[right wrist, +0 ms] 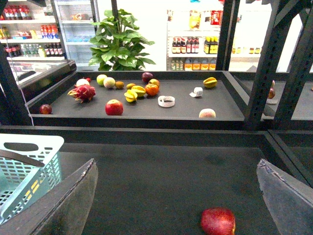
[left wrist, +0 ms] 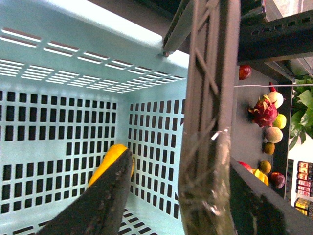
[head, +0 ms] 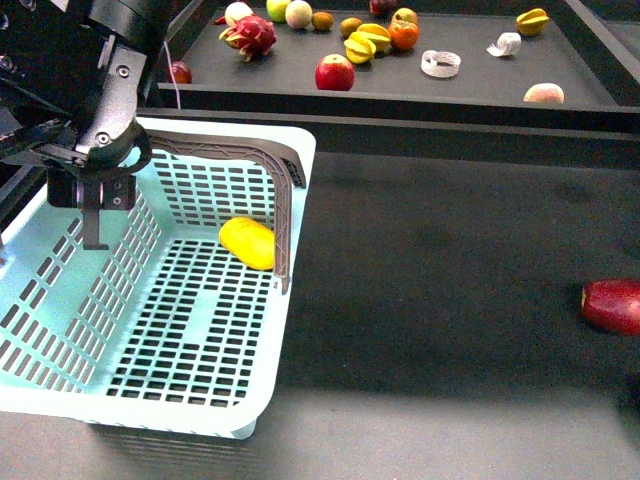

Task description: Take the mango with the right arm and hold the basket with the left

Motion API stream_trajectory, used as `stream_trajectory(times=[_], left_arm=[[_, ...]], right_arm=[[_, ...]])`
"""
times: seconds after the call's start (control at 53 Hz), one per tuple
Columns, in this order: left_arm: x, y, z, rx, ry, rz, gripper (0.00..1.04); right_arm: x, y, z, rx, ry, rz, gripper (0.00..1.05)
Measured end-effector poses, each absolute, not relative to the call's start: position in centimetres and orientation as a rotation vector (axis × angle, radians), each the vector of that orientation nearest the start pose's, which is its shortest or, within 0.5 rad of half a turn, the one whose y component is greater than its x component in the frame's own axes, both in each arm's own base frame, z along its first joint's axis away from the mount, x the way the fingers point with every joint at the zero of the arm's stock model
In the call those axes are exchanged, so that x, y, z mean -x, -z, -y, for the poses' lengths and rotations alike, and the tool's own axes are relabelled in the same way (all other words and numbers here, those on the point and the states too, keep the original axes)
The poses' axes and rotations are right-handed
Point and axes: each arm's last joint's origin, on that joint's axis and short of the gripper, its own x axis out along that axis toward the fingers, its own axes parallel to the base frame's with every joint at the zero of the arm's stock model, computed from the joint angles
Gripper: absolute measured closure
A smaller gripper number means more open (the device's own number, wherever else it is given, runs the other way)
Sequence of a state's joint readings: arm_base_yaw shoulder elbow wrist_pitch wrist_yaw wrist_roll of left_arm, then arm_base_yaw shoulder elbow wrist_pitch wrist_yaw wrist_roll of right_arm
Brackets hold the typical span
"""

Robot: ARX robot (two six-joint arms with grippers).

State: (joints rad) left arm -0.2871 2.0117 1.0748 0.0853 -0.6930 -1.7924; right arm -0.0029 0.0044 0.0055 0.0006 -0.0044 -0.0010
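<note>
On my front camera the basket (head: 150,330) fills the lower left of the frame, sitting on the dark table (head: 450,300). Its brown handle (head: 270,175) arches over the far right corner. The left arm (head: 80,70) hangs over the upper left, and the left gripper (head: 95,200) sits at the basket's far left rim. In the left wrist view I see its two dark fingers (left wrist: 105,200) on either side of the ribbed handle (left wrist: 208,122); the handle runs between them, but I cannot tell whether they press on it.

The mango (head: 248,243) lies on the basket floor at the far right corner, just beside the handle's foot, to the right of and a little lower in the frame than the left gripper, apart from it. In the left wrist view the mango (left wrist: 111,159) peeks out behind one finger.

The right gripper (right wrist: 176,196) is spread wide, holding nothing; its two fingers (right wrist: 63,205) frame the bottom corners of the right wrist view. A red apple (right wrist: 218,221) rests on the table between them, and shows at the right edge of the front view too (head: 612,305).

A shelf (head: 400,85) across the top of the front view carries assorted fruit, among them a dragon fruit (head: 250,37) and another red apple (head: 335,73).
</note>
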Motion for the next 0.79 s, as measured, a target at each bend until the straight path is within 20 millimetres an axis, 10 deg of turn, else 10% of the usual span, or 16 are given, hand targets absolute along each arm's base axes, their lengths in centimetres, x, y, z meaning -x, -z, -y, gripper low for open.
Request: stream_trajectory(times=[0.208,0.792], left_arm=[[-33.1,-15.5,8.1,1.246,-0.898,-0.155,0.07],[-16.7,-21.2,5.4,0.966,-1.045,-0.023,0.08]], right_arm=[[-9.8,-16.5,0.0,0.001,-0.002,0.002,0.08],[-9.8,-16.5,0.0,0.001,-0.002,0.002,0.08]])
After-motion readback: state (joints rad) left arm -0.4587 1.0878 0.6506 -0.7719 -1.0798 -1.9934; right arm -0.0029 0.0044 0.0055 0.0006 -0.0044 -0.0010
